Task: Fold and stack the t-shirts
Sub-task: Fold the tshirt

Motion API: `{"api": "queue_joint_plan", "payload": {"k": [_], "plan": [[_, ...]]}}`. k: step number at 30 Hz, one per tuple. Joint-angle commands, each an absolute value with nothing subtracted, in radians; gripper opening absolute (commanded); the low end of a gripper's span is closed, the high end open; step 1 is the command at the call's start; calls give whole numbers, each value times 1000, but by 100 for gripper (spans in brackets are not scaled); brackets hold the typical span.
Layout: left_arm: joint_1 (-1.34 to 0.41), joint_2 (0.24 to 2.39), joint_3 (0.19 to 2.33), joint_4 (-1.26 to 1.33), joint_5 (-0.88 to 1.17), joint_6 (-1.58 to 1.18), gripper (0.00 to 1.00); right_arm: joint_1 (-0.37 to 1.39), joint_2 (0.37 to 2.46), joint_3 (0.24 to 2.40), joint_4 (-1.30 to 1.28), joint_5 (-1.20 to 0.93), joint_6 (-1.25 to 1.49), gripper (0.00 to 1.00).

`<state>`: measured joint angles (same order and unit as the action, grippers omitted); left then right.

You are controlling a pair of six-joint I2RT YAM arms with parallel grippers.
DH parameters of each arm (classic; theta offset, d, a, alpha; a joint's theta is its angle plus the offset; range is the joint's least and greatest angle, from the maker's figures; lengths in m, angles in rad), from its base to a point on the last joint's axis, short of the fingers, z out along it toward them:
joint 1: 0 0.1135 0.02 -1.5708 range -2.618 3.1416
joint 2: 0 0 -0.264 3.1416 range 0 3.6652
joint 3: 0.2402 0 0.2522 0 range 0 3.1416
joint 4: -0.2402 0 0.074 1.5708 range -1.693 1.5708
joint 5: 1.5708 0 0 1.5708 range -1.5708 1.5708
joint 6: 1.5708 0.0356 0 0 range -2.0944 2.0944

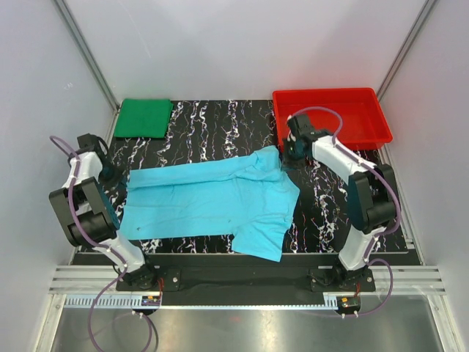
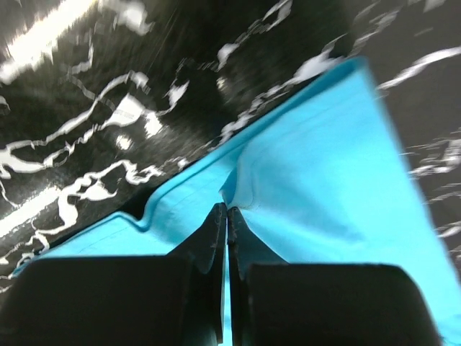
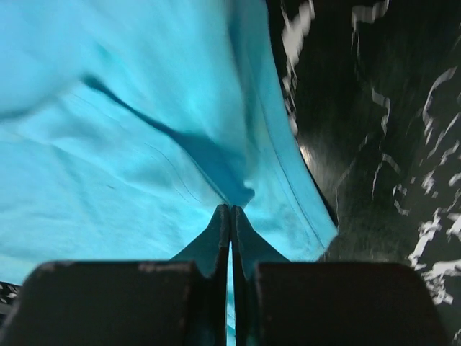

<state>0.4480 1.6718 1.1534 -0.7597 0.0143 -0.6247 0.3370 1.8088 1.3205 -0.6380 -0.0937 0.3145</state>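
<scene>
1. The light cyan-blue cloth t-shirt [image 1: 212,198] lies spread across the middle of the black, white-veined marbled table [image 1: 220,121]. Its hem is to the left and its sleeves are to the right, one of them pointing toward the near edge.
2. The dark green cloth t-shirt [image 1: 144,117] sits as a folded square at the far-left corner, well apart from the cyan one. A red plastic tray [image 1: 366,99] stands at the far right.
3. The spread shirt looks light and limp, with no stiffness. It will likely sag and crease between any two held points. Stitched edges, such as a hem corner or a sleeve seam, give the pads the most to bite on.
4. The left gripper [image 2: 227,216] is clenched on the shirt's far-left hem edge, with a ridge of cyan cloth pinched between its closed tips. Its arm is folded back on itself, the wrist low beside the cloth.
5. The right gripper [image 3: 230,216] is clamped on the cloth at the far-right sleeve. Its arm reaches forward and inward with the elbow raised, and the wrist dips to the table near the tray.
</scene>
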Motion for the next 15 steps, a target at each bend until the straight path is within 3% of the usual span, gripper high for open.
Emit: {"api": "queue_joint_plan", "payload": {"k": [1, 15], "plan": [[442, 1605, 1233, -724, -26, -594, 0, 330, 1741, 1486, -552, -55, 312, 0], [433, 1649, 1270, -413, 124, -611, 0, 324, 2005, 1985, -595, -57, 284, 0]]}}
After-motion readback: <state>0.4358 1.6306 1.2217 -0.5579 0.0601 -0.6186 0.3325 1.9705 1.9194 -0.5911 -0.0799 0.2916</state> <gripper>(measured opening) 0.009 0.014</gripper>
